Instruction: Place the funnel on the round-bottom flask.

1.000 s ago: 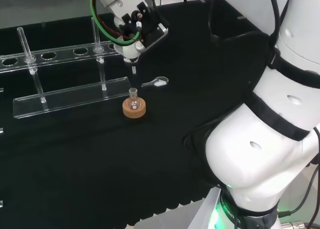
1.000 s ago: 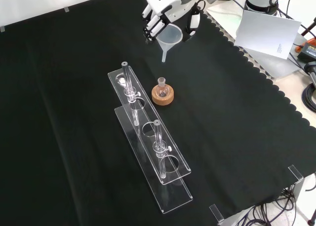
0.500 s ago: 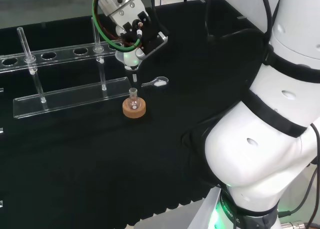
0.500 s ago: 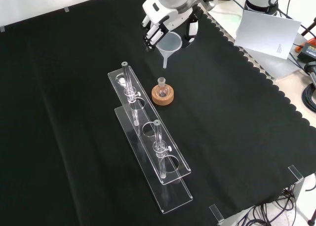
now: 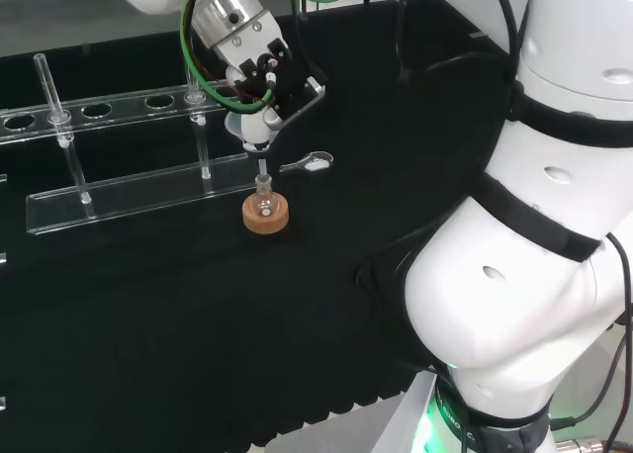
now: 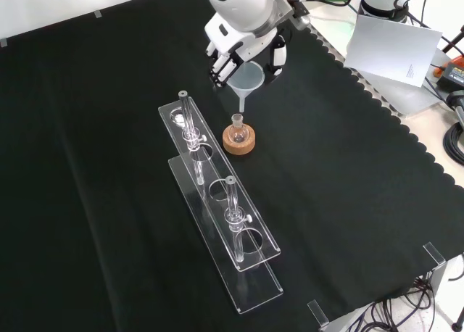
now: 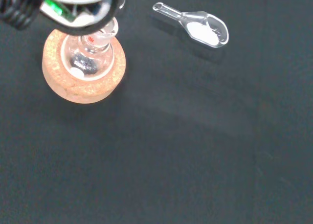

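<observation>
The hand clasps the funnel, whose stem hangs at 12 o'clock just above the flask.

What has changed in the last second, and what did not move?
The robot hand, holding the funnel, came down toward the round-bottom flask; the funnel's stem tip is now just above the flask's neck. The flask on its cork ring, the rack and the scoop stayed put.
</observation>
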Robot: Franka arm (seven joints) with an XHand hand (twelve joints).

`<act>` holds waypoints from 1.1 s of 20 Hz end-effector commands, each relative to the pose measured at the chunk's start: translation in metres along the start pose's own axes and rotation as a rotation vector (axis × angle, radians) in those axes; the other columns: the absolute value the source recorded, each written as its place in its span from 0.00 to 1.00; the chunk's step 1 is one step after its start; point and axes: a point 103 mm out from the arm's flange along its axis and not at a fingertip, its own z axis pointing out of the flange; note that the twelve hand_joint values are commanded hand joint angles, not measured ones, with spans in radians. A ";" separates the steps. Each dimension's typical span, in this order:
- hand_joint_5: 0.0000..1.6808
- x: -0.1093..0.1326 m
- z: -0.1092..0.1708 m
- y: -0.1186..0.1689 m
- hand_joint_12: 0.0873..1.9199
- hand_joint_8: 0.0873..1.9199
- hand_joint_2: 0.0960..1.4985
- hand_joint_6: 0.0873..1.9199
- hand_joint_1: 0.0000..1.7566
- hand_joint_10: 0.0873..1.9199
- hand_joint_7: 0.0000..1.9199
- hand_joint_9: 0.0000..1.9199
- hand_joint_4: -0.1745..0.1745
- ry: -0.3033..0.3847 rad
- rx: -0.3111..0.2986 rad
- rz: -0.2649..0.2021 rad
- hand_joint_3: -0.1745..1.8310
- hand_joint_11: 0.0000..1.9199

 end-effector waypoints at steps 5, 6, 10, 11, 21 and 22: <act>0.38 -0.002 0.008 0.014 0.64 0.32 0.49 0.42 0.53 0.20 0.32 0.50 0.49 0.011 0.005 -0.006 0.46 0.29; 0.38 -0.002 0.010 0.016 0.64 0.32 0.49 0.42 0.53 0.20 0.32 0.50 0.49 0.013 0.005 -0.008 0.46 0.29; 0.38 -0.001 0.013 0.019 0.64 0.33 0.49 0.42 0.52 0.20 0.32 0.50 0.49 0.019 0.008 -0.010 0.46 0.29; 0.38 0.000 0.014 0.020 0.64 0.33 0.49 0.42 0.52 0.20 0.32 0.50 0.49 0.019 0.011 -0.010 0.45 0.29; 0.38 0.003 0.019 0.023 0.64 0.33 0.50 0.42 0.52 0.21 0.32 0.49 0.48 0.024 0.019 -0.019 0.45 0.29; 0.38 0.004 0.021 0.025 0.64 0.33 0.50 0.42 0.52 0.21 0.32 0.49 0.48 0.022 0.021 -0.019 0.45 0.29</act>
